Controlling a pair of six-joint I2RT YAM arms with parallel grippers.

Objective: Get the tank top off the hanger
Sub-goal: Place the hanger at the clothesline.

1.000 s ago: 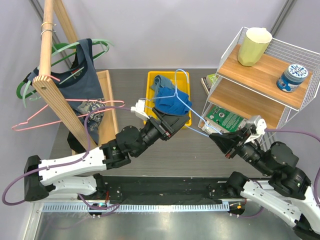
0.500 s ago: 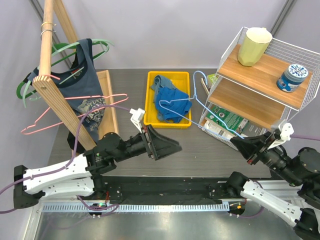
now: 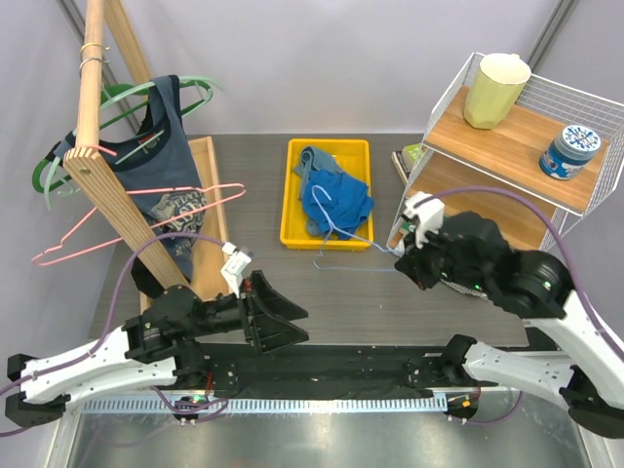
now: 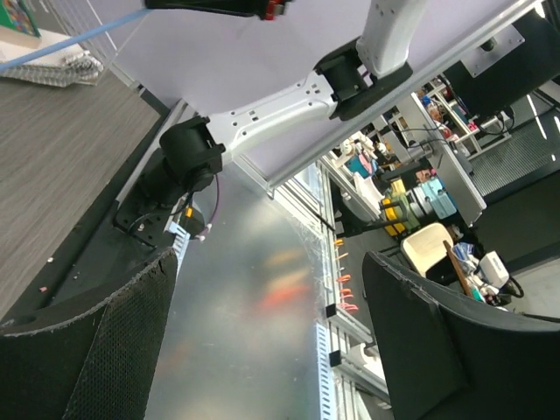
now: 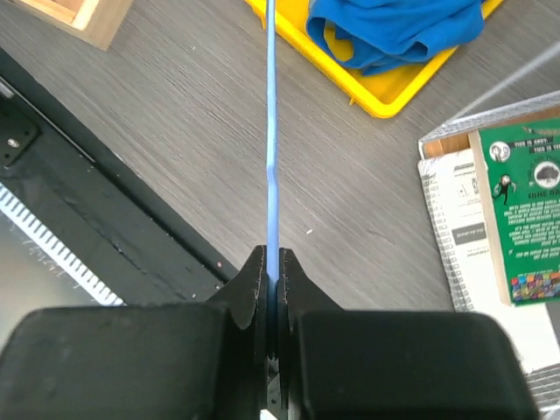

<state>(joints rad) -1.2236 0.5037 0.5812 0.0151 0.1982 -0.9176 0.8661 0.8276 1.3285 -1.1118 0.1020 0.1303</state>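
The blue tank top [image 3: 341, 203] lies bunched in the yellow tray [image 3: 295, 234]. My right claw [image 5: 269, 258] is clenched on the blue hanger [image 5: 269, 131], whose far end overlaps the cloth, so I judge the job nearly done. My left claw [image 3: 297, 327] gapes, holding nothing. I count hangers in three colours, blue, green [image 3: 49, 180] and pink [image 3: 68, 249], two tops and one tray.

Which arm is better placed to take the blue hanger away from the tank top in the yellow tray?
Right. The right pincer is shut on the blue hanger; the left pincer is open, empty and apart from it.
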